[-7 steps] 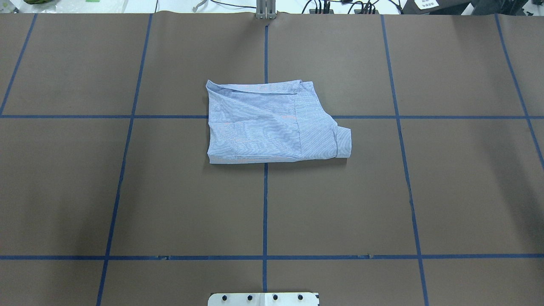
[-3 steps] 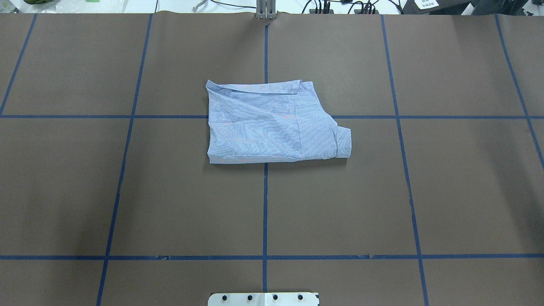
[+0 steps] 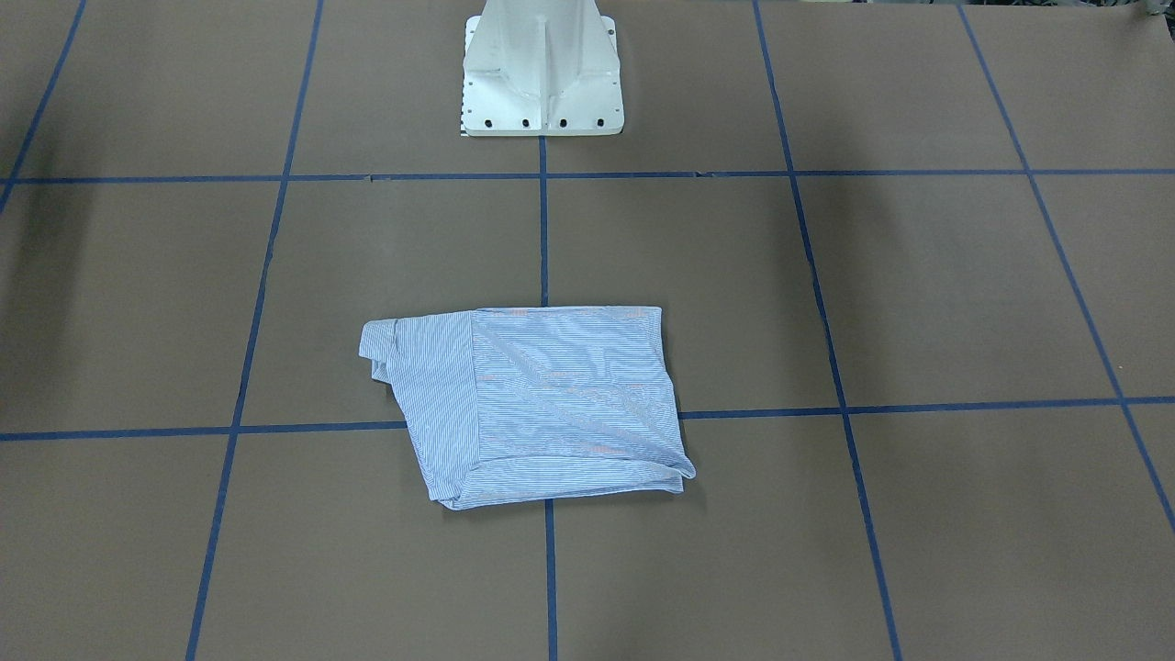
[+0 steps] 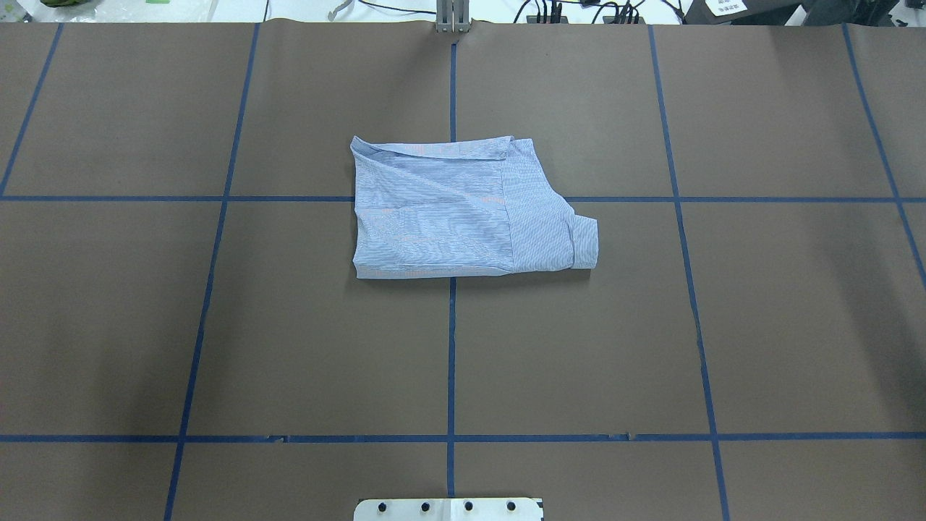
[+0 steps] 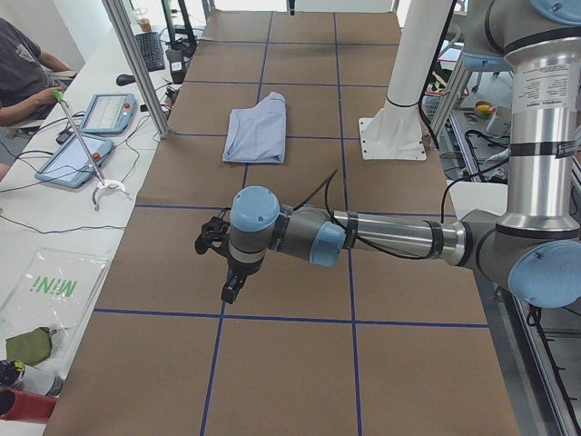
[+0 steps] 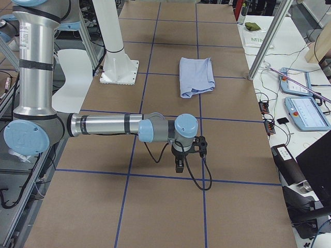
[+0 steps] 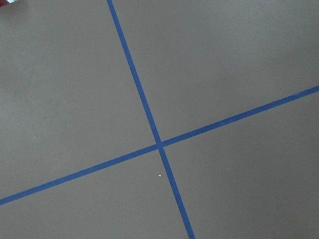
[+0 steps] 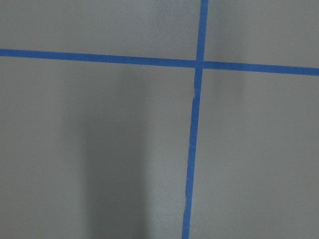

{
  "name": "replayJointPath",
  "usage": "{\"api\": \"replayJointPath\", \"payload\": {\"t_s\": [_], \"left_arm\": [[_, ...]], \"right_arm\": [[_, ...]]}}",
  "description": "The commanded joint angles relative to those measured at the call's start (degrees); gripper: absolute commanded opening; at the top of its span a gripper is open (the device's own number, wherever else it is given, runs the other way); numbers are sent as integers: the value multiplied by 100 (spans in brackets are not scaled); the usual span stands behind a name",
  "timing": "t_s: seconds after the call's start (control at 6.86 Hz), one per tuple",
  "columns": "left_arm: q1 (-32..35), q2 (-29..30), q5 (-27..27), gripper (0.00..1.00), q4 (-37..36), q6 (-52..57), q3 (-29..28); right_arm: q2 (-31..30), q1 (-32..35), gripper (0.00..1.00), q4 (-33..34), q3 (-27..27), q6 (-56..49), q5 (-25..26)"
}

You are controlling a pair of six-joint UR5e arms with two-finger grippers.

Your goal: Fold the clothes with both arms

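Observation:
The light blue and white striped shirt (image 4: 463,210) lies folded into a compact rectangle at the middle of the brown table, with a cuffed sleeve end sticking out at its right. It also shows in the front-facing view (image 3: 542,404) and in both side views (image 5: 257,134) (image 6: 195,76). My left gripper (image 5: 227,289) hangs over bare table far from the shirt, seen only in the exterior left view. My right gripper (image 6: 179,165) hangs over bare table at the other end, seen in the exterior right view and at the top edge of the exterior left view. I cannot tell whether either is open or shut. Both wrist views show only table and blue tape.
Blue tape lines (image 4: 451,347) divide the table into squares. The white pedestal base (image 3: 542,83) stands at the robot's edge. A side bench holds tablets (image 5: 77,159) and cables, with an aluminium post (image 5: 136,64) and a seated operator (image 5: 23,73).

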State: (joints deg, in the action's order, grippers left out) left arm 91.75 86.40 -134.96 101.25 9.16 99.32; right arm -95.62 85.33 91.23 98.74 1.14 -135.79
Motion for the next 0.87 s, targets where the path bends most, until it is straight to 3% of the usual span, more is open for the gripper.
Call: {"api": "replayJointPath", "payload": {"t_s": [0.0,0.73], "left_arm": [[-7,0,-4,99,9,7,8],[-8,17,66,99,0,-2,17]], "right_arm": [[0,-7,100,0,4,0,0],[0,-8,100,0,13,0,-9]]}}
